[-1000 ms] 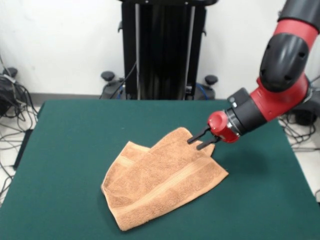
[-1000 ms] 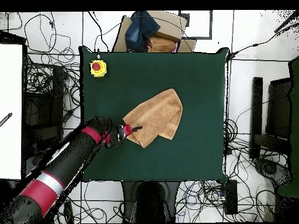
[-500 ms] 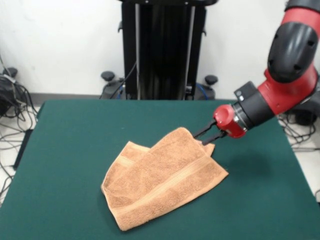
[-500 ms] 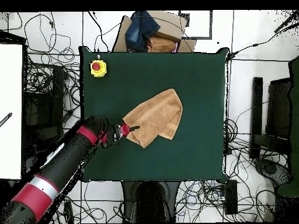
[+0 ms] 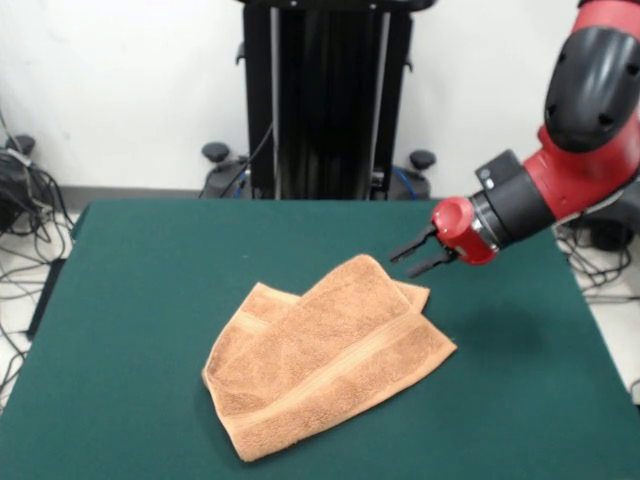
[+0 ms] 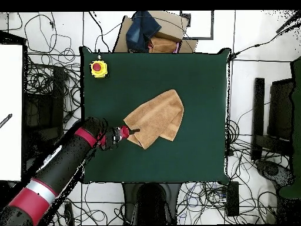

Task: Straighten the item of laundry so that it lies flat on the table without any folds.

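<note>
The item of laundry (image 5: 330,350) is a peach-orange towel lying folded over itself in the middle of the dark green table (image 5: 140,300), with one layer overlapping another and a woven band showing. My gripper (image 5: 410,260) hovers just above and beyond the towel's far right corner, open, with nothing between its fingers. Seen from overhead, the gripper (image 6: 135,130) is in the air above the edge of the towel (image 6: 159,118) nearest the robot's base.
A yellow box with a red button (image 6: 99,68) stands near one table corner. A cardboard box with clothes (image 6: 151,32) sits just off the far table edge. Cables cover the floor around the table.
My gripper has lifted up and away from the towel's corner, to the right in the front view. The towel lies as it did, still folded.
</note>
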`<state>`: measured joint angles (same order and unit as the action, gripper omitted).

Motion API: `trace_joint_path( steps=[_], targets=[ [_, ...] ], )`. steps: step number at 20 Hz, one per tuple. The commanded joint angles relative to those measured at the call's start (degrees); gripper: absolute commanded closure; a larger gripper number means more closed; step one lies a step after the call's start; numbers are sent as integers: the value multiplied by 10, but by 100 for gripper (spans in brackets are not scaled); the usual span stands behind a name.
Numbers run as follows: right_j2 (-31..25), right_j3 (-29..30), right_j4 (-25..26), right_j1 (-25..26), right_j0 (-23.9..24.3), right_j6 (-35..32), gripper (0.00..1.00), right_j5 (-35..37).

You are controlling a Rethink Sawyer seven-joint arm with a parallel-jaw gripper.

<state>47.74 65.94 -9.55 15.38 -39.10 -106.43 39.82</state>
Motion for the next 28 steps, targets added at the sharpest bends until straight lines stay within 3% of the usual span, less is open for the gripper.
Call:
trace_joint_path(
  steps=[1, 20, 23, 28],
  targets=[
    [-88, -11, -37, 50, -3, -160, 0, 43],
    [-25, -98, -77, 157, -25, -220, 0, 54],
    [-6, -114, -74, 174, -19, -226, 0, 28],
    [-20, -102, -70, 160, -16, -212, 0, 31]
  ],
)
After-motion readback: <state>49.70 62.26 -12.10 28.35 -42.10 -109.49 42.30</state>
